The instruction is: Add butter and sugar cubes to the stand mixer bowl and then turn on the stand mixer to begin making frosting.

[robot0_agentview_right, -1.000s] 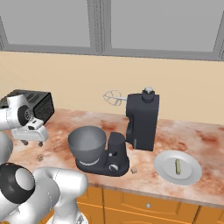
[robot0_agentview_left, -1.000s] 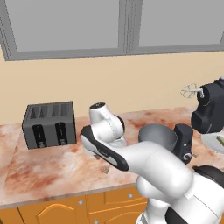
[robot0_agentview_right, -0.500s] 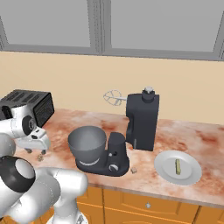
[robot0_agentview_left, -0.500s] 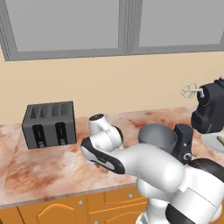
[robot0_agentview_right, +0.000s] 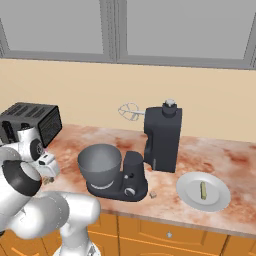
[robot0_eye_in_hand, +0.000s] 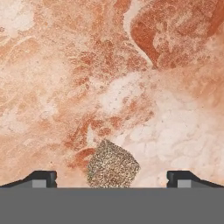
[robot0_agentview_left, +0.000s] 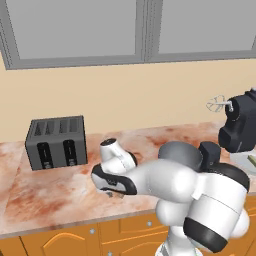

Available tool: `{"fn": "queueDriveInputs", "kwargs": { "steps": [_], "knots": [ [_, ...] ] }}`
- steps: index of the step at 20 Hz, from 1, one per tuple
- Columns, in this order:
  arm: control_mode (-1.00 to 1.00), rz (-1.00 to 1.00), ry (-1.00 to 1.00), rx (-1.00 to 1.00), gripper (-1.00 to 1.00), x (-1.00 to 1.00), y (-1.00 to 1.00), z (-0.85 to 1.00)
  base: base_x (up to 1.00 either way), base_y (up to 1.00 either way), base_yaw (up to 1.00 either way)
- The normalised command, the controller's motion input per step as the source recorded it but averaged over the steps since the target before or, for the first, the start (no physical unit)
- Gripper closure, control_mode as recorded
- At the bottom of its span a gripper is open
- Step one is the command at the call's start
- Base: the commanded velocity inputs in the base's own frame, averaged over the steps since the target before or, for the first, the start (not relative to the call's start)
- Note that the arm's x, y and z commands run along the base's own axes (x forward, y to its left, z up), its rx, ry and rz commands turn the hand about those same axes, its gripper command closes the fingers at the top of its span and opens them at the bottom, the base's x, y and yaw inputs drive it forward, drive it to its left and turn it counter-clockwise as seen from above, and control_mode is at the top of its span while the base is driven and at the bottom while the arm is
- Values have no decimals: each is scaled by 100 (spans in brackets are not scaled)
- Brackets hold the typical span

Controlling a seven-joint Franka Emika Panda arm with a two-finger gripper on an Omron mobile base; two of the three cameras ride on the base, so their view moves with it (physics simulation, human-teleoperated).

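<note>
Low over the counter (robot0_eye_in_hand: 131, 65), the gripper (robot0_eye_in_hand: 111, 177) stands wide open astride a sugar cube (robot0_eye_in_hand: 113, 168), holding nothing; the fetching step. Next probably: close, then carry to the bowl (robot0_agentview_right: 100, 160).

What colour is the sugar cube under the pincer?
Speckled tan-grey, grainy all over; the sugar cube shows best in the hand view.
</note>
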Motion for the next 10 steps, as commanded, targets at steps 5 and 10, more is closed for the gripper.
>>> {"fn": "queueDriveInputs", "kwargs": {
  "steps": [5, 10],
  "knots": [
    [-100, -2, 2, 0, -100, 20, 3, -23, 0, 0, 0],
    [-100, -3, 1, -1, 100, 6, 0, -26, 0, 0, 0]
  ]
}}
